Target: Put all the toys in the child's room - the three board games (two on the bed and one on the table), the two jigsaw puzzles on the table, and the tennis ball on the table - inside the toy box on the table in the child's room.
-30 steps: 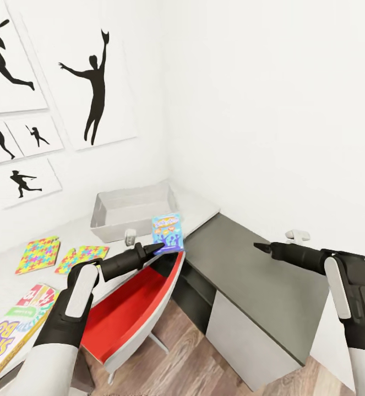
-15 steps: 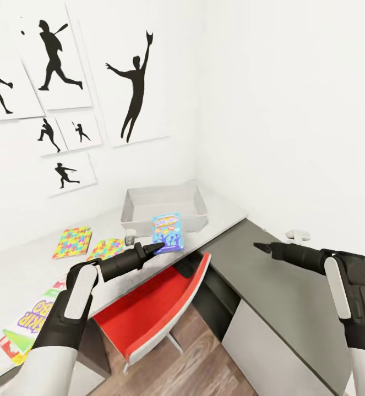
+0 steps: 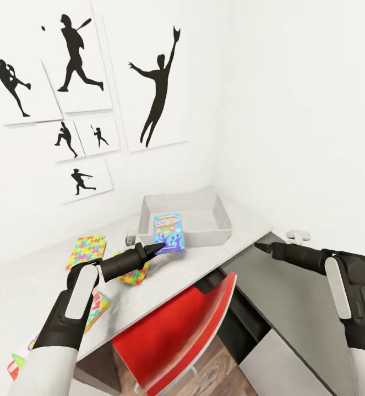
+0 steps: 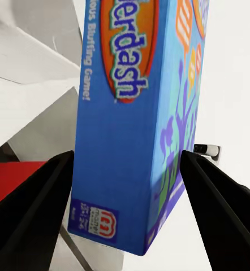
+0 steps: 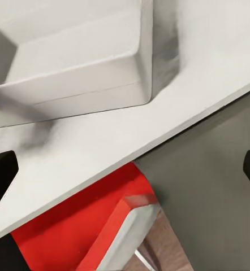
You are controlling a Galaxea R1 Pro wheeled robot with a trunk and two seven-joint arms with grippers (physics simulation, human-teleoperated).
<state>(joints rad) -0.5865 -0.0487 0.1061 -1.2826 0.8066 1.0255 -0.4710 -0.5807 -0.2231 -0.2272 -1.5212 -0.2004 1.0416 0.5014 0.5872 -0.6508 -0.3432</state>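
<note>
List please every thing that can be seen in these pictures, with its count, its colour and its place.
board game: 1, blue box with cartoon figures, held upright in the left gripper, in front of the toy box
toy box: 1, light grey, on the table near the wall corner
jigsaw puzzles: 2, multicoloured, flat on the table, one partly behind the left arm
other game boxes: colourful, count unclear, at the table's near-left edge
table: 1, pale grey-white top
side cabinet: 1, dark grey, lower, at right
chair: 1, red seat, under the table edge
posters: 6, black silhouettes, on the wall
left gripper: black, shut on the board game
right gripper: black, over the side cabinet, open
</note>
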